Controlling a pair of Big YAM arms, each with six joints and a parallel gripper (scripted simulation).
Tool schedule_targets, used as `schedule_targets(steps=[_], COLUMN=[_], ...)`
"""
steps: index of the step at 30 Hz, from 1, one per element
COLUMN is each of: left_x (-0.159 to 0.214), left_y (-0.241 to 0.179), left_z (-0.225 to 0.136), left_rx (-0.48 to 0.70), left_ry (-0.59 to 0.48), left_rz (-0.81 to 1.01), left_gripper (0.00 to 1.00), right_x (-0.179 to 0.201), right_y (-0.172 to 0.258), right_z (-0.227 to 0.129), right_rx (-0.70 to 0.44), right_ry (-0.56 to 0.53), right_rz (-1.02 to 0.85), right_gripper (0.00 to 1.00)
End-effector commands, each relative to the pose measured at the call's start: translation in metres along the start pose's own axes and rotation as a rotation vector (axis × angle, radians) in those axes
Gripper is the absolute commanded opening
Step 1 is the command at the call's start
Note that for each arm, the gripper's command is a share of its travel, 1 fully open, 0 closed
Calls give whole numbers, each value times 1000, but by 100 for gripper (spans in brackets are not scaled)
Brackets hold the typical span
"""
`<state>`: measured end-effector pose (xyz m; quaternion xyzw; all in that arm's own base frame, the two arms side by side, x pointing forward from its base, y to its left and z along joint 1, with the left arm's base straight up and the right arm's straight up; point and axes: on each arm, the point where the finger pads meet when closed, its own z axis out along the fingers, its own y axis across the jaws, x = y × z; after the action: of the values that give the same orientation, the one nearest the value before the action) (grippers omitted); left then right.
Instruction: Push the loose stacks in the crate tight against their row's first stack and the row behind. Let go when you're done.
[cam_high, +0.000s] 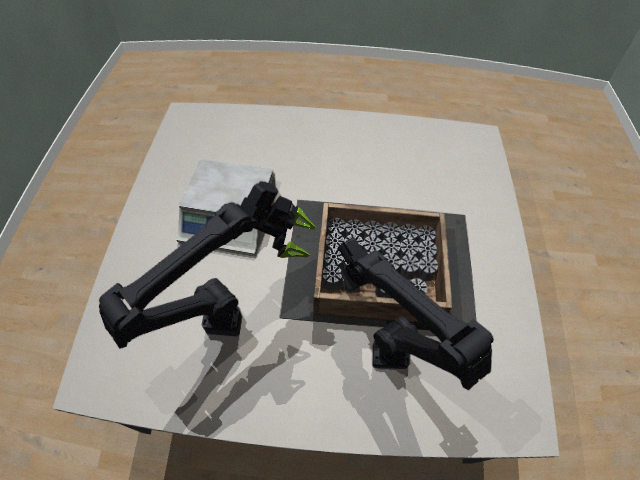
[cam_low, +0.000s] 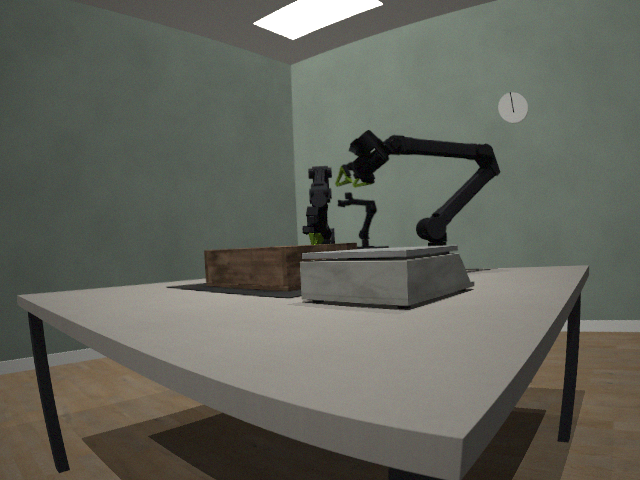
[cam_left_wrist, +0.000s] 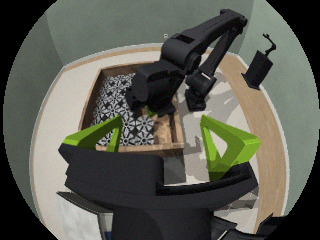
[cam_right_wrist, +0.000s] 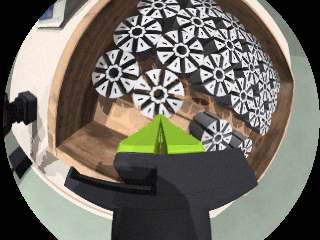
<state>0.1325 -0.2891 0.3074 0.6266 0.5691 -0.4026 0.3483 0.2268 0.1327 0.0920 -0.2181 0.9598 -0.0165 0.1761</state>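
Observation:
The wooden crate (cam_high: 382, 208) (cam_low: 242, 269) (cam_right_wrist: 80, 145) holds close rows of black-and-white round stacks. In the right wrist view the front row's first stack (cam_right_wrist: 114, 73) stands by the left wall. A second stack (cam_right_wrist: 159, 96) stands beside it, edges close; a gap shows toward the row behind (cam_right_wrist: 181, 50). Two more front stacks (cam_right_wrist: 217, 136) (cam_right_wrist: 245, 147) stand apart to the right. My right gripper (cam_right_wrist: 160, 118) (cam_low: 315, 239) is shut and empty, tips at the second stack's near side; contact is unclear. My left gripper (cam_high: 312, 241) is open and empty, left of the crate, raised.
A scale (cam_high: 227, 186) (cam_low: 356, 281) stands left of the crate. A dark mat (cam_high: 297, 294) lies under the crate. The crate walls rise around the right fingers, and the right arm reaches over the front wall. Bare crate floor (cam_right_wrist: 107, 117) shows near the front left corner.

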Motion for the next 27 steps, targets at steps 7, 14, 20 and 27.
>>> schedule_targets(steps=[7,14,20,27], left_x=[-16,-16,-16,-16], left_y=[1,1,1,1], left_z=[-4,-4,-4,-4], left_rx=[-4,-4,-4,-4], left_ry=[-22,-22,-22,-22], left_rz=[42,42,42,42], left_gripper=[100,100,100,100], right_x=[-27,-24,-21,-17], right_y=[-2,-2,-1,1], right_z=[-28,-31,-34,-38], right_rx=[-170,-260,-318,-421], right_ry=[59,124,165,241], right_rz=[-443,-649,-799,-1030], right_gripper=[0,0,0,0])
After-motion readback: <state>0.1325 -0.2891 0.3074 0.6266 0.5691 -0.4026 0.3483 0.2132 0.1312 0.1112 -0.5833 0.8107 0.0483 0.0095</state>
